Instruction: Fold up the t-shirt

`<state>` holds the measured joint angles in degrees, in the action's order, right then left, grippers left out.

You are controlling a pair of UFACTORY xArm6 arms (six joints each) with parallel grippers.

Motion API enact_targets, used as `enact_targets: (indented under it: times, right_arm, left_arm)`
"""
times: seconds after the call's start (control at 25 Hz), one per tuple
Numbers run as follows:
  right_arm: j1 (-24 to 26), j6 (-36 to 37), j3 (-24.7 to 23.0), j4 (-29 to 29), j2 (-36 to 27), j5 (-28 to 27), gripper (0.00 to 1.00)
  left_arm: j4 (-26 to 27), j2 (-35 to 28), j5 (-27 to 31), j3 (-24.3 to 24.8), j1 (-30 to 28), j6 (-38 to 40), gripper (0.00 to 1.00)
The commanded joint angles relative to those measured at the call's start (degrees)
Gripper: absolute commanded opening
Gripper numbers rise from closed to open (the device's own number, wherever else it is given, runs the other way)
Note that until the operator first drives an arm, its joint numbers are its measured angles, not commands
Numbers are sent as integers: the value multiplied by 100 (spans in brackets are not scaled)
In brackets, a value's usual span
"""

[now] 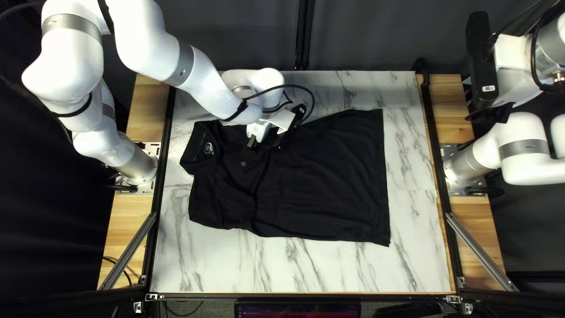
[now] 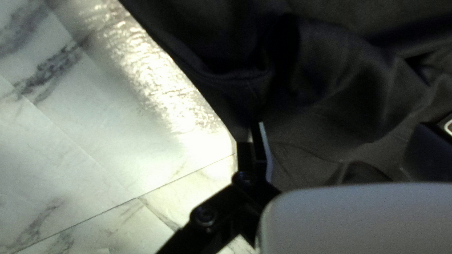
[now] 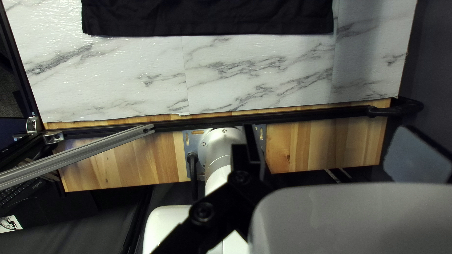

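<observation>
Top left view: shirt (image 1: 329,182) lies on table (image 1: 318,271), collar (image 1: 196,156) at the left, hem (image 1: 385,188) at the right. Laid out that way, probably, so the sides can fold in along its length. Body fairly flat, rumples near the collar and chest. Left arm (image 1: 203,82) reaches over the far side; left gripper (image 1: 266,143) is low at the shirt's far edge near the shoulder, likely placed there to take the sleeve area. Right arm (image 1: 524,156) is off the table's right side, right gripper (image 1: 491,114) raised, so out of the way for now. In the way: the left arm and its cable (image 1: 309,100) cover part of the far edge; a fold toward the near side needs that arm to carry cloth across the rumples. Screen (image 1: 297,310) below the near edge, no obstacle.

Left wrist view: fingers look spread, no cloth pinched. The visible one sits right at the border of cloth and marble, good for an edge grab. Risk: catching one layer only.

Right wrist view: fingers apart, nothing between them. Hem is ahead, well apart from the gripper. Metal bar (image 3: 77,155) and hook (image 3: 400,107) sit beside the table; swing in above both. Keyboard (image 3: 19,192) is farther off.
</observation>
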<state>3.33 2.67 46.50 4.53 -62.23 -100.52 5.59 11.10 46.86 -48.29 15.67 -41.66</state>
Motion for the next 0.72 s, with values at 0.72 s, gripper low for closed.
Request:
enact_targets:
  times: [0.72]
  right_arm:
    - [0,0,0,0,0,0,100]
  left_arm:
    - [92,137,-6,-89,-169,-38,100]
